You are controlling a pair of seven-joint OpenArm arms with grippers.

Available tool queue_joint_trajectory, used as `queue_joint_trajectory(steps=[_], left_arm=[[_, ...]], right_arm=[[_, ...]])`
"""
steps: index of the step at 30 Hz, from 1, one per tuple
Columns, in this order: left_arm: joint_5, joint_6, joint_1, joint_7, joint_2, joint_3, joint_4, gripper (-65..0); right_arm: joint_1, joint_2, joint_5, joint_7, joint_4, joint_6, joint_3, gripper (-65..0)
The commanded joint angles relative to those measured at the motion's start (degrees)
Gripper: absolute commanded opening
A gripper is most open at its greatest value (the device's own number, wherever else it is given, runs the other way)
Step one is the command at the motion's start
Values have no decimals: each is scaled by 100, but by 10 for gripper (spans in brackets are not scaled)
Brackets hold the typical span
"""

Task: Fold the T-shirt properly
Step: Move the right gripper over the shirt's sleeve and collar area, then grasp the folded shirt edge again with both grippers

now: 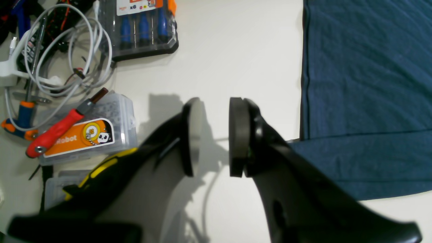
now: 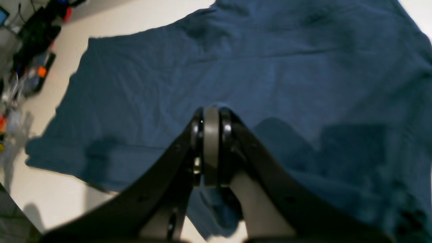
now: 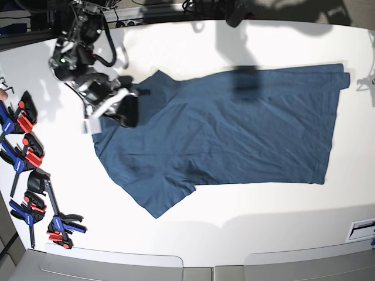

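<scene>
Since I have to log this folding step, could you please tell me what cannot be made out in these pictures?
- Base view: the left gripper is out of frame; only its shadow falls on the table beside the T-shirt.
- Base view: the right gripper covers the collar area, so its hold on the cloth is hidden.
- Right wrist view: the shirt edge under the shut jaws is blurred and blocked by the fingers.
- Left wrist view: the shirt is cut off by the right edge.

Your T-shirt [image 3: 234, 129] spread mid-table [image 3: 193, 216], clamps [image 3: 29, 170] along its left edge, right gripper [image 3: 126, 111] over the shirt's left end.
</scene>
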Motion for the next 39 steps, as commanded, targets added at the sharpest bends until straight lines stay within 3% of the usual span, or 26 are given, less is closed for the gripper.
queue_joint_trajectory(steps=[1,10,19,27,31,36,39], left_arm=[[-33,0,-26,-140,-146,-66,90,-518],[-31,0,-24,-138,-146,-66,90,-518],[-31,0,-24,-138,-146,-66,90,-518],[-31,0,-24,-136,-146,-66,90,-518],[-31,0,-24,-136,-146,-66,90,-518],[-31,0,-24,-136,-146,-66,90,-518],[-28,-2,-24,-133,-146,-66,90,-518]], right_arm=[[79,46,-28,234,70,37,-131,-650],[262,44,-1541,1613,-669,-127,-1283,-650],[1259,44,-1547,1829,-2173,-140,-1453,-650],[1620,31,-1528,1829,-2422,-140,-1453,-650],[1617,31,-1528,1871,-2422,-140,-1453,-424],[1617,31,-1488,1744,-2420,-155,-1445,-412],[1617,31,-925,1064,-2391,-160,-1311,-412]])
